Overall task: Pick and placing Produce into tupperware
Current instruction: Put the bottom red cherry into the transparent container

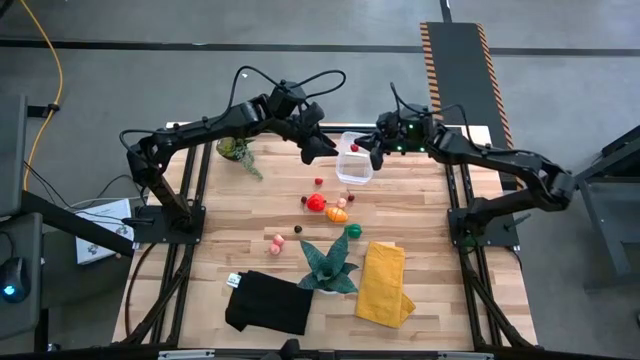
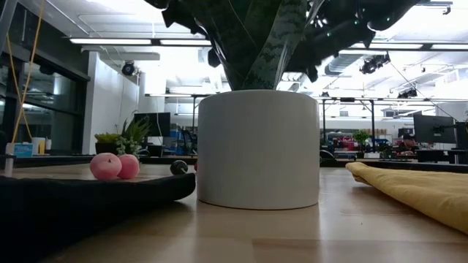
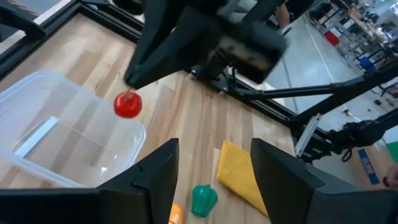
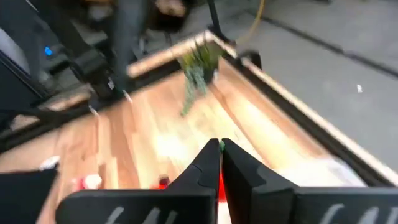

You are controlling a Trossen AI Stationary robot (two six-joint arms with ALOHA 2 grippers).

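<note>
One red fruit (image 3: pixel 127 104) pinched in right jaws (image 1: pixel 362 150), poised over tupperware (image 1: pixel 352 168) rim. Best lowered inside before release. Left jaws (image 1: pixel 318 147) spread, idle beside tub at bench rear.

2 dark jointed arms (image 1: pixel 200 130), looping black cables, green wrist lights

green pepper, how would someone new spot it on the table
Start at the yellow cloth near the table's front right. Just off its far left corner, beside the teal plant, lies the pepper. It is the only green piece; its neighbours are red, orange and pink.
</note>
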